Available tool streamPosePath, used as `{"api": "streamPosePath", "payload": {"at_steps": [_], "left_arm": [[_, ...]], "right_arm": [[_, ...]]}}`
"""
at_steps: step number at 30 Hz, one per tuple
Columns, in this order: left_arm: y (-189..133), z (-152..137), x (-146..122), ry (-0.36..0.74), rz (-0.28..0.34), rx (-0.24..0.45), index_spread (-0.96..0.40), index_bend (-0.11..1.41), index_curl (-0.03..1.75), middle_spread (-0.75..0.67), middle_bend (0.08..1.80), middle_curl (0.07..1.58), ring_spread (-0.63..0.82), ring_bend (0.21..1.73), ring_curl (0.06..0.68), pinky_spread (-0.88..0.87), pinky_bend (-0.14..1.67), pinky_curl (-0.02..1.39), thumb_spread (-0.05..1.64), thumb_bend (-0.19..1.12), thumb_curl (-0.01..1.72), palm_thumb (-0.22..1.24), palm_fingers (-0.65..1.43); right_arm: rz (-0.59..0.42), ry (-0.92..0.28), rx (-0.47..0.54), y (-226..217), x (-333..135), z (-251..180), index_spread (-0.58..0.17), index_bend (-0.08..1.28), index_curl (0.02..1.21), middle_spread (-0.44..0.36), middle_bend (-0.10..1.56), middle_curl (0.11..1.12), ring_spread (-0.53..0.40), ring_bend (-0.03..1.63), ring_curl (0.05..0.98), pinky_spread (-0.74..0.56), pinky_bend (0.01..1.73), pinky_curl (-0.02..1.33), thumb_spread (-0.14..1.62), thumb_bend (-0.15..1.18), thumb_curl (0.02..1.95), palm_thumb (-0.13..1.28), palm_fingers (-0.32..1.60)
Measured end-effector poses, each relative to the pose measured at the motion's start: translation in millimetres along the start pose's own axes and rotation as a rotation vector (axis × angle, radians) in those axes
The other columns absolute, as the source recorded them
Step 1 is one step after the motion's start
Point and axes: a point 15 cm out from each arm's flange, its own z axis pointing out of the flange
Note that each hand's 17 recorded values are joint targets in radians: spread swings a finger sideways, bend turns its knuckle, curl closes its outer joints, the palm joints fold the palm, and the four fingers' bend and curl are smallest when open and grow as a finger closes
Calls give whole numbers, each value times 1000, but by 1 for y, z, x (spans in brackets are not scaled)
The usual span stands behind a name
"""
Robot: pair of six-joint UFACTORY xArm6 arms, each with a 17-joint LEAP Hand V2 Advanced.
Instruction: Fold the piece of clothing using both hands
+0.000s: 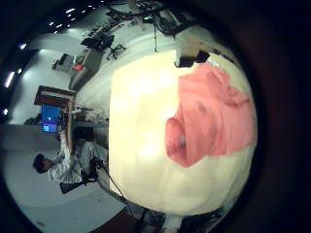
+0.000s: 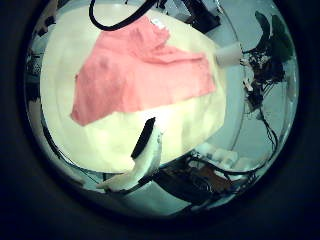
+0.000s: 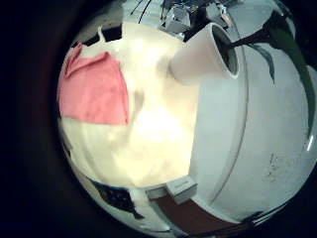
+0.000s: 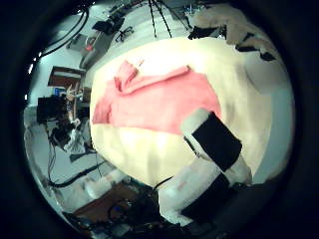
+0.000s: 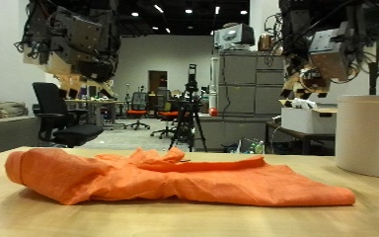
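Garment (image 5: 177,176) is seen lying flat on the pale table (image 5: 360,219), orange in the outside view, rumpled along its far edge, with bunched folds near its middle. It lies below and between both hands, untouched by either.

Left hand (image 5: 78,44) is held high above the table, over the garment's end nearest it, well clear of the cloth. Nothing is gripped by it; whether its fingers are straight or curled cannot be told from the outside view. In its thumb-side palm view a white and black finger (image 2: 143,158) is seen reaching over the bare table beside the garment (image 2: 140,68).

Right hand (image 5: 324,49) is likewise raised well above the table, past the garment's other end. Nothing is held by it; its finger state cannot be told. A white cylinder (image 5: 368,135) stands on the table just below this hand, apart from the cloth. In the right thumb-side palm view a black and white finger (image 4: 209,144) is seen in front of the garment (image 4: 150,100).
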Motion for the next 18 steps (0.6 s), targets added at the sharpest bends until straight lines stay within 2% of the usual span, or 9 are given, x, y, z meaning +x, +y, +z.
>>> {"api": "streamPosePath", "payload": {"at_steps": [3, 7, 12, 18], "left_arm": [[21, 22, 15, 14, 28, -51, 12, 170, 374, 195, 222, 342, 334, 541, 264, 246, 547, 318, 1142, -18, 253, 322, 29], [31, 37, 29, 24, 51, -78, 12, 171, 365, 202, 206, 340, 348, 519, 257, 269, 527, 311, 1135, -20, 257, 317, 38], [35, 50, 37, 29, 64, -96, 12, 166, 353, 210, 194, 339, 366, 500, 250, 295, 504, 302, 1134, -16, 261, 318, 54], [38, 61, 38, 27, 68, -105, 12, 169, 344, 196, 184, 332, 376, 489, 247, 308, 490, 298, 1132, -18, 264, 317, 55]], "right_arm": [[-45, -12, -78, 13, 3, 29, -404, 426, 539, -148, 570, 487, -77, 708, 327, 105, 608, 442, 1415, -14, 232, 638, -4], [-74, -1, -175, 20, 15, 69, -389, 319, 475, -122, 462, 434, 4, 614, 286, 203, 583, 408, 1335, -25, 232, 601, -38], [-97, 36, -251, 20, 25, 104, -380, 222, 419, -76, 352, 384, 89, 523, 253, 259, 520, 370, 1184, -33, 245, 552, -23], [-107, 37, -288, 18, 25, 127, -377, 174, 378, -45, 260, 350, 136, 442, 230, 278, 464, 337, 1032, -28, 271, 531, 9]]}}
